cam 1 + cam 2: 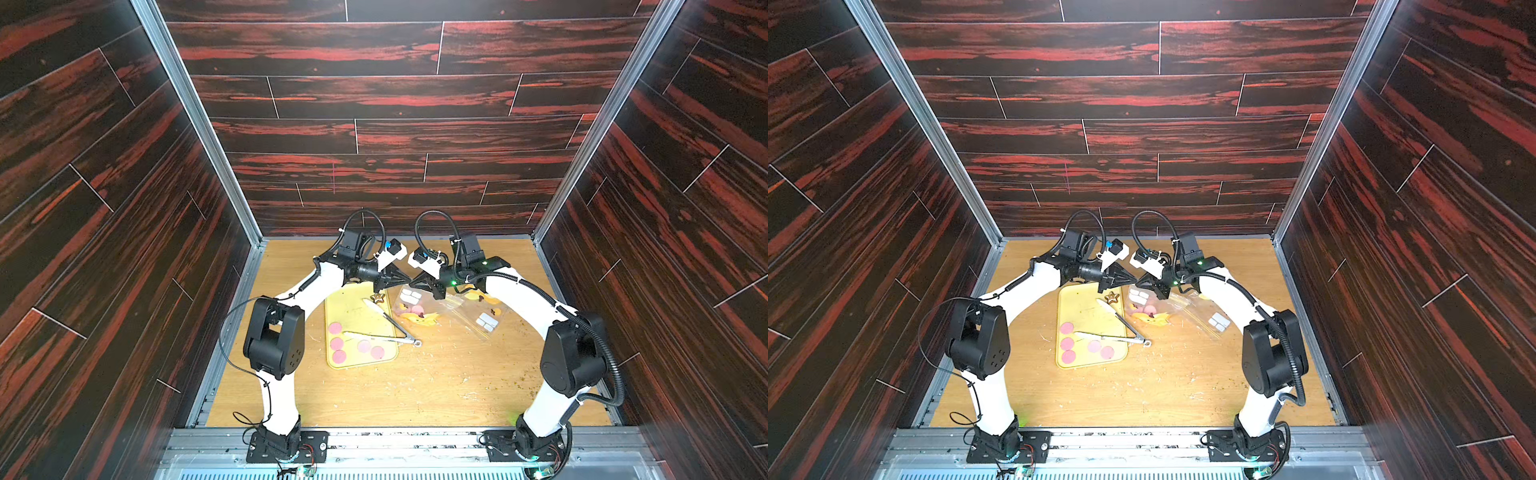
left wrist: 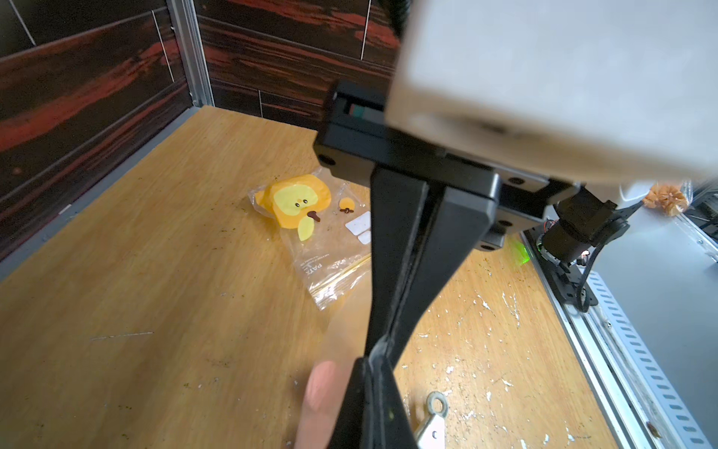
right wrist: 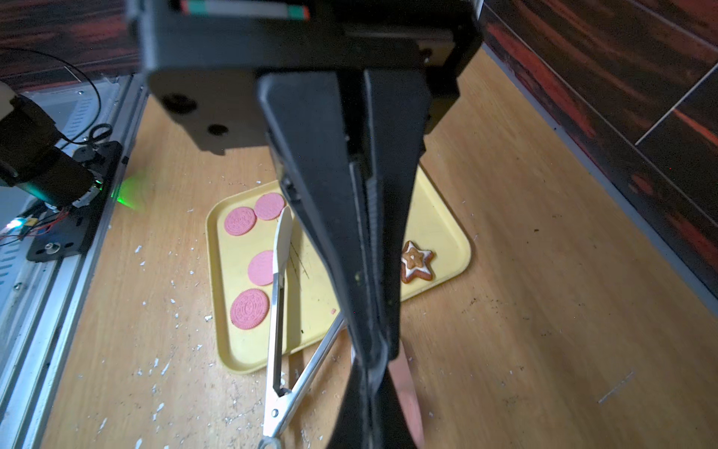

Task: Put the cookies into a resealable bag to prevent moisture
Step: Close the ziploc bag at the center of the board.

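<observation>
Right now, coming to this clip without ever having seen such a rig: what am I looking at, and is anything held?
Two white robot arms stand at a wooden table. Two pictures look down from overhead; the other two come from cameras on the wrists. The left gripper and right gripper meet tip to tip, both shut, apparently pinching the clear bag holding some pink cookies. Five more lie on the yellow tray beside a star cookie; metal tongs overlap its edge. A second bag lies apart.

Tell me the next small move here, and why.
Probably ease the two grippers apart to spread the mouth of the part-filled bag: the left gripper and right gripper are both shut, seemingly pinching its rim, while five cookies lie on the yellow tray, not yet bagged.
</observation>
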`<state>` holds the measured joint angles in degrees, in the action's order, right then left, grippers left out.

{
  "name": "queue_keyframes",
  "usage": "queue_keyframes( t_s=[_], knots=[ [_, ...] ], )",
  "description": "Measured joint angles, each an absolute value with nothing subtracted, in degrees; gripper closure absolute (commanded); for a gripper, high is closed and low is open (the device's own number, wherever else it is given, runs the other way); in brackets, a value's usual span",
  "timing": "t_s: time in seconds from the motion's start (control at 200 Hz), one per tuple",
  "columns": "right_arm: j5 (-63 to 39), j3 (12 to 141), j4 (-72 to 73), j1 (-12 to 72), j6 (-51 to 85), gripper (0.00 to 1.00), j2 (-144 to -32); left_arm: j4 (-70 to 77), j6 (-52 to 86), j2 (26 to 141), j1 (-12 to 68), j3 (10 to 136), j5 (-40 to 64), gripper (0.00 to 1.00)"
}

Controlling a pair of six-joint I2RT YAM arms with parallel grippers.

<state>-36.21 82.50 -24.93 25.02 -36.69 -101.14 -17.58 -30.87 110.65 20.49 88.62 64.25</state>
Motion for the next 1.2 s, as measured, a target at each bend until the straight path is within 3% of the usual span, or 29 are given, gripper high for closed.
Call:
queue_keyframes(
  t_s=[0.075,0.251,0.411,0.586,0.651,0.732,0.822,0.897,1.042,1.117,1.198],
  knots=[
    [-35.53,82.56,-25.32,25.1,-36.69,0.85,-101.14,-18.02,-31.11,110.65,20.47,88.62,64.2,1.0],
    [-32.97,82.59,-26.72,25.08,-37.41,0.8,-101.14,-18.74,-31.33,110.65,20.23,88.62,64.27,1.0],
    [-31.48,82.59,-27.53,25.02,-38.04,1.0,-101.12,-19.03,-31.51,110.65,20.18,88.64,64.25,1.0],
    [-31.24,82.59,-27.83,24.97,-37.74,1.0,-101.08,-19.75,-31.81,110.65,20.12,88.75,64.18,1.0],
    [-31.22,82.59,-27.88,24.86,-37.74,0.88,-101.03,-20.08,-32.08,110.65,20.14,88.84,64.16,1.0],
    [-30.5,82.43,-27.83,24.71,-37.76,0.83,-101.03,-20.47,-32.23,110.65,20.08,89.08,64.18,1.0],
    [-29.21,82.0,-27.88,24.34,-37.71,0.86,-101.03,-20.88,-32.38,110.65,19.88,89.41,64.16,1.0],
    [-28.18,81.8,-28.14,24.03,-37.56,1.0,-101.03,-21.17,-32.45,110.65,19.77,89.49,64.16,1.0],
    [-28.27,81.08,-27.99,23.75,-37.32,1.0,-100.29,-21.37,-32.67,110.65,19.75,89.49,64.07,1.0],
    [-28.42,80.14,-27.99,23.66,-36.97,0.77,-99.11,-21.39,-32.71,110.65,19.84,89.49,64.16,1.0],
    [-27.75,79.26,-27.83,23.2,-37.1,0.78,-97.6,-21.63,-32.8,110.65,19.73,89.67,64.12,1.0]
  ],
)
